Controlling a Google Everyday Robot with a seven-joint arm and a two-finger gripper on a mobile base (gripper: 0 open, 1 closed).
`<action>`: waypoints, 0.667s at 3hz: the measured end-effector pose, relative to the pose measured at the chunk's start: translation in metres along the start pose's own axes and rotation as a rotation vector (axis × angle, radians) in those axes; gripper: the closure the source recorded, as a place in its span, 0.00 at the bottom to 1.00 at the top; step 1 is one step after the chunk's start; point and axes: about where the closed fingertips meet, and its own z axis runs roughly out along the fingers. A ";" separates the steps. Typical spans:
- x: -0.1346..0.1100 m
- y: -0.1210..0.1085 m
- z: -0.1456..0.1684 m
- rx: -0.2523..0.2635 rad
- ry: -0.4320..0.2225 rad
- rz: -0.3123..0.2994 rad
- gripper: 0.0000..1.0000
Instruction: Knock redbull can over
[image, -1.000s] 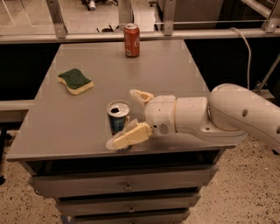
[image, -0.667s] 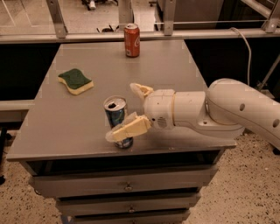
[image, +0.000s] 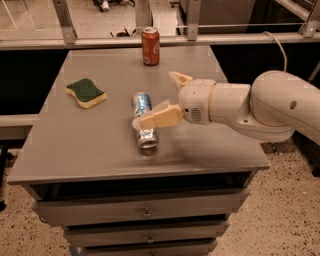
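Fingers (image: 161, 117) spread wide on the gripper (image: 159, 99), holding nothing, and the near one crosses over the redbull can (image: 147, 136). That can's flat on its side, near-centre of the grey table (image: 90, 145). Green sponge (image: 86, 92) sits left, red soda can (image: 150, 46) upright at the far edge.

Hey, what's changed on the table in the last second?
The redbull can, upright before, now lies on its side, knocked over. The gripper, jaws open, now reaches across it, gripping nothing. The soda can and the sponge stayed put.
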 end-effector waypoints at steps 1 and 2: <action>0.002 -0.029 -0.014 0.108 -0.004 0.024 0.00; 0.009 -0.039 -0.030 0.162 -0.008 0.046 0.00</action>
